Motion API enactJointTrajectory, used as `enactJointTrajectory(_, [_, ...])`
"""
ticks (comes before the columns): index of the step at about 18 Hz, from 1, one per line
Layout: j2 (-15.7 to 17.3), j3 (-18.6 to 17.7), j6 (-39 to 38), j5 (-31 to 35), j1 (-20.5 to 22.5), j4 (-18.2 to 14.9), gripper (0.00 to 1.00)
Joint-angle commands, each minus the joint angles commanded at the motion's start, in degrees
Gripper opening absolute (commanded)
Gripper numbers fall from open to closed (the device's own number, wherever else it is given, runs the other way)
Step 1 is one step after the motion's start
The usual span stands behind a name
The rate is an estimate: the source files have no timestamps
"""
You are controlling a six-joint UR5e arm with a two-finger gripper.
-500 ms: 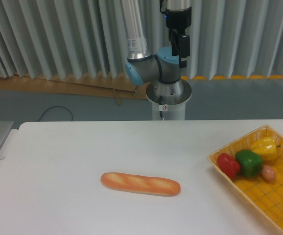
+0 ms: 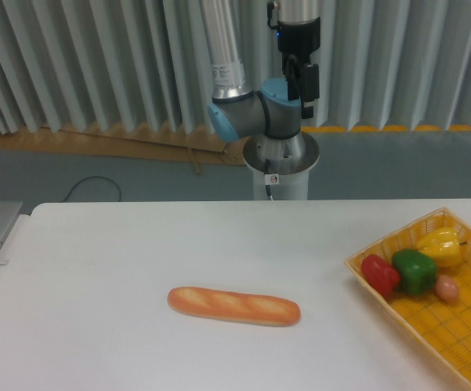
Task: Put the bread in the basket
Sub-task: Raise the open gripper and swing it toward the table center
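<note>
Bread [image 2: 234,305] lies flat on table [image 2: 97,269], well left of basket [image 2: 455,342], untouched. Gripper [image 2: 301,81] high above and behind bread, near arm base; jaw opening: cannot tell. Basket's near-bread end already holds red pepper [image 2: 380,274], green pepper [image 2: 415,270], yellow pepper [image 2: 440,245], small pinkish item [image 2: 446,287]. Risks: glossy rounded loaf may slip or pivot if pinched off-centre; long loaf may catch basket rim or land on peppers; free space lies in far part.

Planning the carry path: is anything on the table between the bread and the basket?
Nothing: the camera view shows only bare white table between the bread and the basket.
</note>
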Motion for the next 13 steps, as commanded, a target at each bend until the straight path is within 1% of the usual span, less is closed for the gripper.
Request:
enactJointTrajectory(3, [-0.52, -0.26, -2.19, 0.09, -0.09, 0.18, 1.0])
enactJointTrajectory(6, [-2.02, -0.44, -3.08, 0.35, 0.61, 3.24, 1.0])
enactJointTrajectory(8, [-2.2, -0.7, -2.73, 0.27, 1.66, 3.43, 1.0])
enactJointTrajectory(10, [-3.16, -0.53, -2.37, 0.09, 3.16, 3.87, 1.0])
enactJointTrajectory(13, [-3.34, -0.27, -2.37, 0.18, 3.6, 4.04, 1.0])
